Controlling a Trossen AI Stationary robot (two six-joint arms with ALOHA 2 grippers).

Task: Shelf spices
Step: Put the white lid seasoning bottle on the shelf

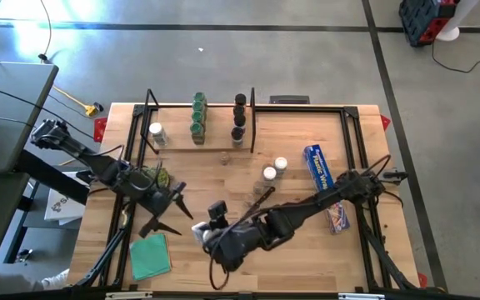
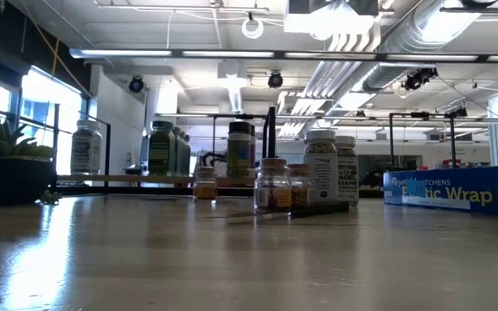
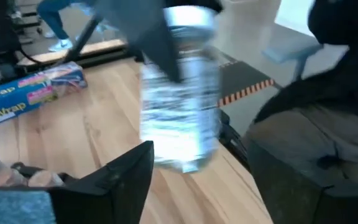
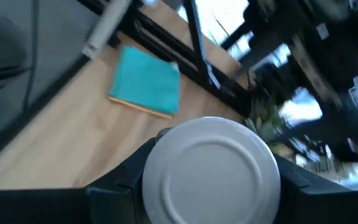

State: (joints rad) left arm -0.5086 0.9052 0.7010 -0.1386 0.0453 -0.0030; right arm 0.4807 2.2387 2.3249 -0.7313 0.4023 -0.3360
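Task is partly done. The shelf (image 1: 177,143) at the worktop's (image 1: 307,258) far edge already carries one white-capped spice (image 1: 156,132), a row of green-capped spices (image 1: 198,115), three or four, and a row of black-capped spices (image 1: 239,117), about three.

Still loose on the worktop are at least three: two white-capped jars (image 1: 274,168) and one small clear jar (image 1: 225,157).

The right claw (image 1: 205,233) is raised near the front edge, clenched on a white-capped jar (image 4: 211,165). The left claw (image 1: 167,215) is close by with a blurred clear jar (image 3: 179,93) right in front; cannot tell if it grips.

Extras: one blue wrap box (image 1: 317,165) and one teal pad (image 1: 150,254).
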